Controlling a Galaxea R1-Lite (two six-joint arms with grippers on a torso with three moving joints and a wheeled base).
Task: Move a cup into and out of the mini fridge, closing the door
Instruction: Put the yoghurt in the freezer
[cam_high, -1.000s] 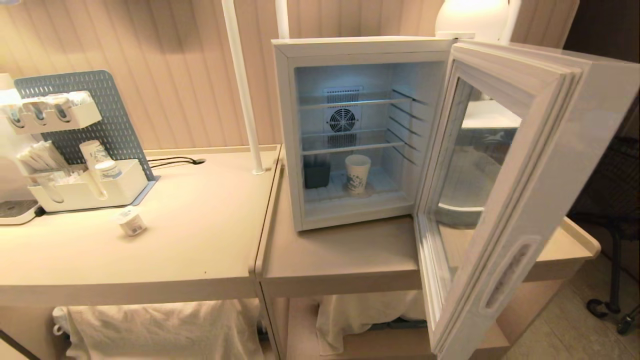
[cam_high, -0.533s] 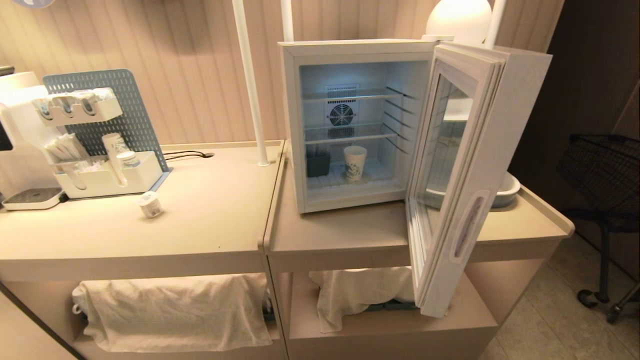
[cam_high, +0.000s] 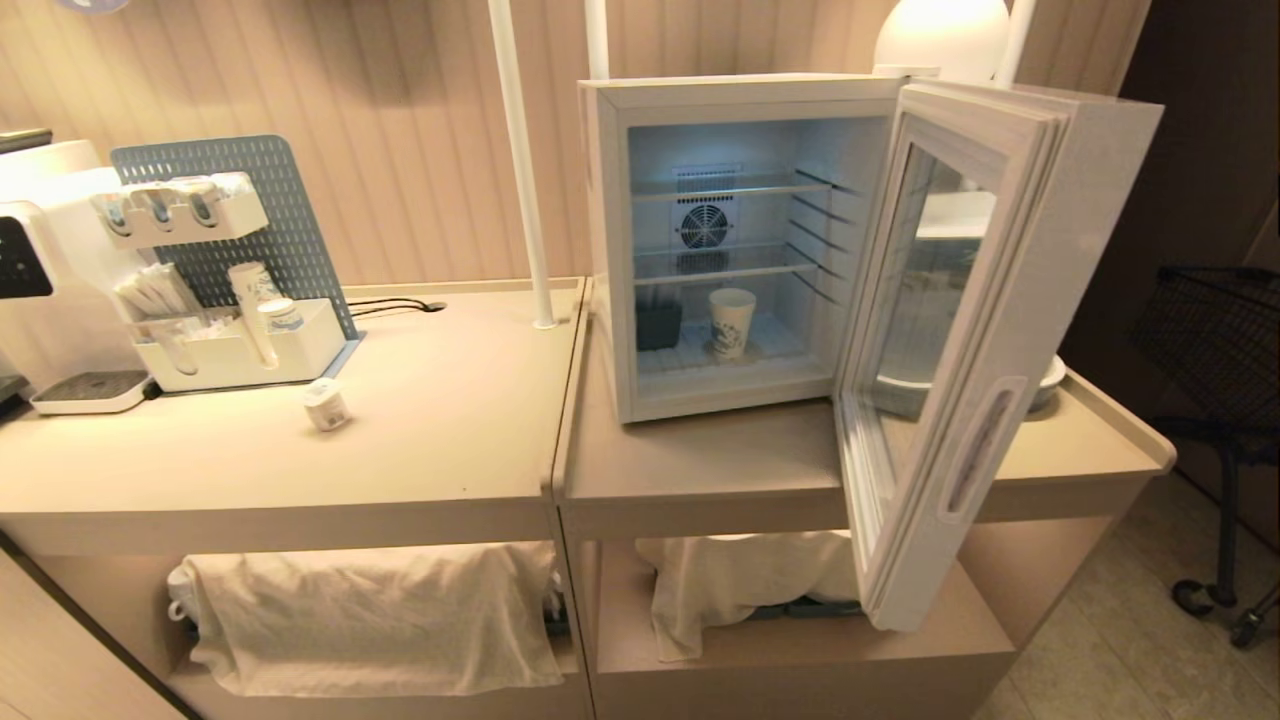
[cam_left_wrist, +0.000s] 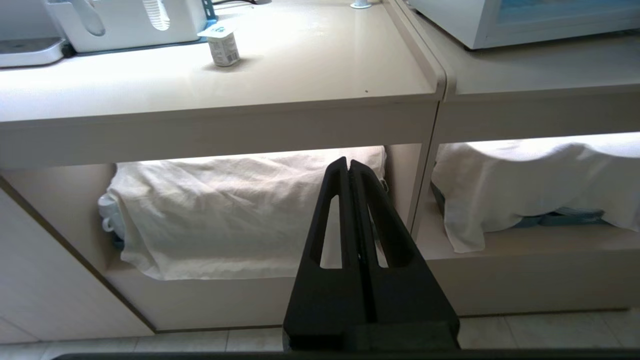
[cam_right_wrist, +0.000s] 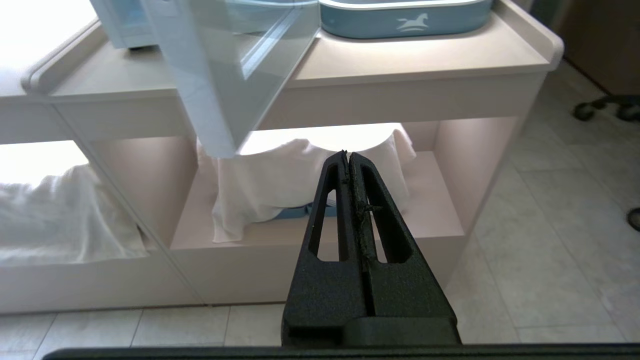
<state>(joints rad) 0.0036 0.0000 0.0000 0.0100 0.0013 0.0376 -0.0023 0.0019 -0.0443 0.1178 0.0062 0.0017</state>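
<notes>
Cup (cam_high: 327, 405), small and white, stands alone on the left counter (cam_high: 450, 440) in my head view; the mini fridge (cam_high: 610, 250) holds one tall paper cup (cam_high: 731, 322) and a dark box (cam_high: 659, 325), its door (cam_high: 1000, 330) swung wide. My left gripper (cam_left_wrist: 348, 165), pressed together and empty, faces draped cloth (cam_left_wrist: 225, 210). My right gripper (cam_right_wrist: 347, 156), likewise clamped on nothing, hangs below the door's edge.

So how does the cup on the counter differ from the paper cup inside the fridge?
The cup is short and squat; the paper cup is taller and tapered. The cup stands on the open left counter, while the paper cup stands on the mini fridge floor behind the open door. Both are white and upright.
</notes>
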